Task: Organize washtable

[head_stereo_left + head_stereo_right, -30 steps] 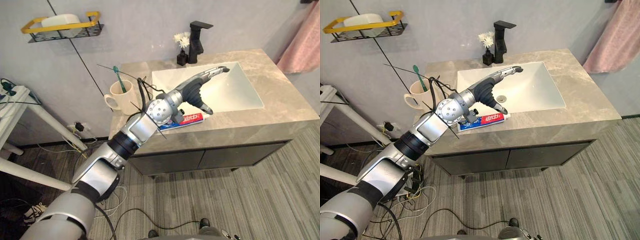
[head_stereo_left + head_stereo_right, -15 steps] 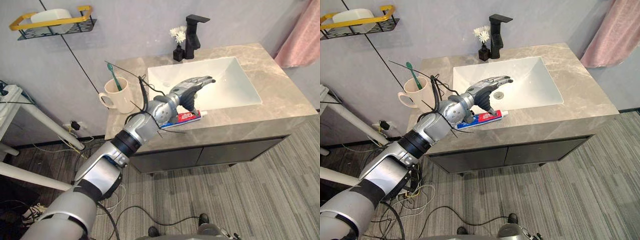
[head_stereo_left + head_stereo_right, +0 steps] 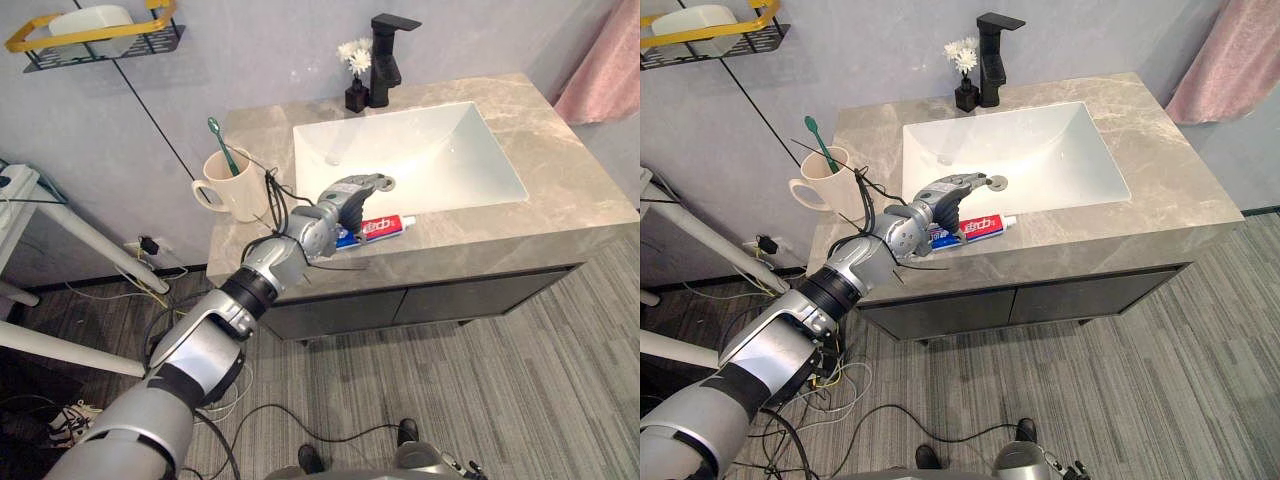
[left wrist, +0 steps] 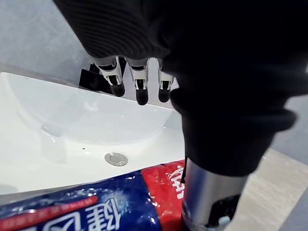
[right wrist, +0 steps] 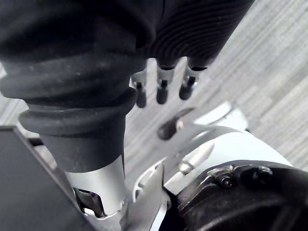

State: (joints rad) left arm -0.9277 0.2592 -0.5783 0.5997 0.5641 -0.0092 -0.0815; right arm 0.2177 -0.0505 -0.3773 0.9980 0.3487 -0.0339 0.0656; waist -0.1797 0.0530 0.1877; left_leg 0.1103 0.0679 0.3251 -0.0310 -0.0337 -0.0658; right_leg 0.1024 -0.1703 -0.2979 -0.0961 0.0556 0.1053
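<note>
Grey floor (image 3: 500, 400): striped planks are seen nearest, below the cabinet front.
Right robot hand (image 5: 166, 72): it is hung low over that floor; its fingers are held straight and loose, with nothing between them.
Surface (image 3: 560, 200): a stone-patterned beige top is set on a dark cabinet.
Toothpaste tube (image 3: 385, 228): the blue and red tube is laid flat on the front strip of the surface, between the front edge and the sink, with its white cap turned to the robot's right.
Left robot hand (image 3: 345, 200): it is held spread just above the tube's blue end. The fingers (image 4: 139, 86) are stretched out straight over the sink's front rim, and nothing is gripped. The thumb (image 4: 211, 192) is pointed down by the tube's red part; contact cannot be told.
Sink (image 3: 430, 150): a white rectangular basin is sunk into the surface.
Mug (image 3: 238, 188): a cream mug is stood at the surface's left side, and a green toothbrush (image 3: 222, 145) is leant inside it.
Back edge: a black tap (image 3: 388, 60) is placed behind the sink, with a small dark vase (image 3: 356, 90) of white flowers just beside it.
Wall: a yellow-railed wire shelf (image 3: 90, 35) is fixed high on the left.
</note>
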